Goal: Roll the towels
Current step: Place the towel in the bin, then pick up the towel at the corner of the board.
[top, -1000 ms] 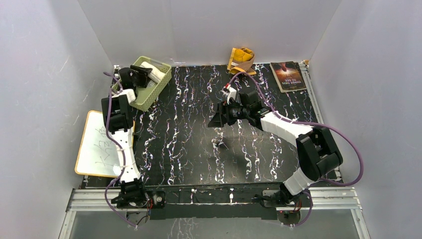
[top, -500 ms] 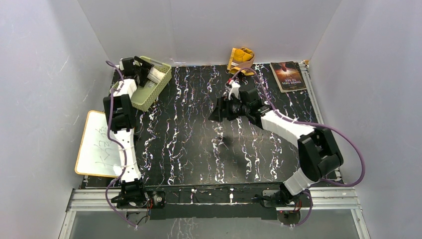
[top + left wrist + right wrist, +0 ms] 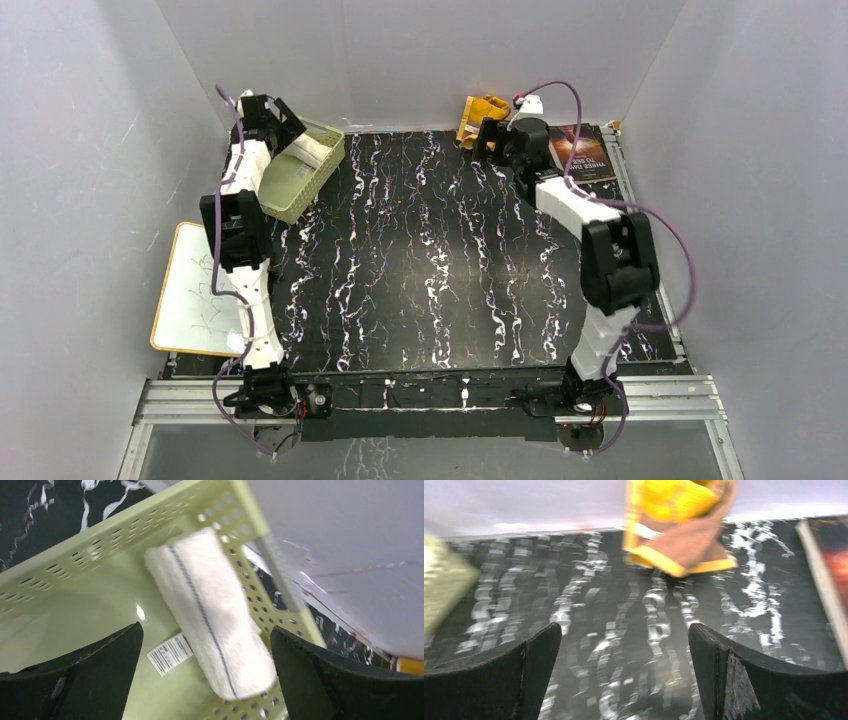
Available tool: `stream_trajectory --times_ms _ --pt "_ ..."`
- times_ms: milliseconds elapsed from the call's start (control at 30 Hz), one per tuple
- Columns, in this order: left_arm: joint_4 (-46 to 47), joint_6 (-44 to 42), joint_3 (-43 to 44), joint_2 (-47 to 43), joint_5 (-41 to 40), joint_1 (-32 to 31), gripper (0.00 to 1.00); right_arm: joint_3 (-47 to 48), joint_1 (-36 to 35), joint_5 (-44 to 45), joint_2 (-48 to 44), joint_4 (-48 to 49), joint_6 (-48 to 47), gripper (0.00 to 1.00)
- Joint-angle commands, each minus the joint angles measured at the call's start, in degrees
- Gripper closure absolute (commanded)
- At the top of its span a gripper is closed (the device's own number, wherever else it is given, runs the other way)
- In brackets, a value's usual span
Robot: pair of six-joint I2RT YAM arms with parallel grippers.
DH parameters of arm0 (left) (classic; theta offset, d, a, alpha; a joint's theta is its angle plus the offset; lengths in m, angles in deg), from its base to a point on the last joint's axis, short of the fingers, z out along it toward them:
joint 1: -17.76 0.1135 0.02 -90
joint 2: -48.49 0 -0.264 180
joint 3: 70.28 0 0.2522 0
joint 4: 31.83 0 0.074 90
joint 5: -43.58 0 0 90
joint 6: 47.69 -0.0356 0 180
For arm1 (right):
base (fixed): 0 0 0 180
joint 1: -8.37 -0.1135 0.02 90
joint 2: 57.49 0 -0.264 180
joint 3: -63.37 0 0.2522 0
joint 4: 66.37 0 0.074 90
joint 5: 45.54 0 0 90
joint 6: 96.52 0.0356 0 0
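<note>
Black marbled worktop has a whiteboard lying at its near left edge. At the far left, the left hand hangs above the green basket, jaws spread wide and empty. The cream-white towel lies rolled inside the basket. At the far edge, the right hand, likewise spread and empty, faces the bunched mustard-yellow towel, near the dark-covered book.

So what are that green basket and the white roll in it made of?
The basket looks like moulded plastic, pale green and fairly glossy: rows of holes in its walls, a glare spot on its floor. The roll seems to be soft cloth, probably a towel: fuzzy matt nap, a thin dark stitched line along it.
</note>
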Motion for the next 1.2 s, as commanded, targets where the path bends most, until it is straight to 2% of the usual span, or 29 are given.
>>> stream_trajectory --times_ms 0,100,233,467,633,667,700,733,767,833,933,1000,1100,1167 --pt "-3.78 -12.18 2.07 -12.96 -2.32 -2.25 0.02 10.36 2.23 6.08 13.66 -4.65 -15.14 0.02" --pt "-4.25 -14.66 -0.66 -17.49 0.24 -2.29 0.02 18.67 2.26 8.05 20.86 -9.57 -22.83 0.08" --pt "-4.48 -14.37 -6.46 -23.8 3.49 -2.33 0.01 20.26 2.26 9.85 24.44 -7.65 -28.61 0.09" --pt "-0.53 -10.68 -20.82 -34.91 7.05 -2.38 0.02 30.06 1.93 11.19 32.83 -7.49 -32.1 0.09" --pt "-2.27 -11.78 -20.97 -39.28 7.41 -2.33 0.02 37.61 1.87 12.82 39.76 -5.89 -32.97 0.13" --pt "-3.14 -12.2 -20.19 -39.81 7.66 -2.36 0.02 40.15 1.84 13.41 41.05 -6.02 -33.15 0.2" --pt "-4.19 -12.64 -19.42 -40.33 7.82 -2.36 0.02 42.51 1.89 13.48 42.23 -6.78 -33.14 0.36" --pt "-5.03 -13.04 -18.78 -40.88 8.05 -2.41 0.02 44.54 1.83 13.46 42.93 -7.94 -32.89 0.72" --pt "-5.94 -13.5 -18.17 -41.87 8.1 -2.37 0.02 45.8 1.8 13.08 42.75 -8.78 -32.27 0.97" --pt "-7.43 -14.62 -17.35 -43.56 7.48 -2.34 0.02 44.0 1.07 11.72 38.97 -8.47 -31.54 1.0" --pt "-9.55 -15.33 -16.12 -46.39 8.42 -2.13 0.02 36.12 -2.95 12.29 27.22 -5.8 -33.85 1.0" --pt "-12.33 -15.23 -13.65 -47.55 10.74 -2.08 0.02 34.58 -6.31 11.1 19.41 -9.06 -35.14 1.0" --pt "-19.26 -15.09 -5.58 -47.38 13.88 -2.09 0.02 40.72 -10.94 4.33 11.51 -18.75 -32.51 1.0" --pt "-25.5 -14.68 4.48 -45.42 15.06 -2.06 0.02 48.54 -13.05 -0.23 9.33 -26.5 -27.96 1.0"
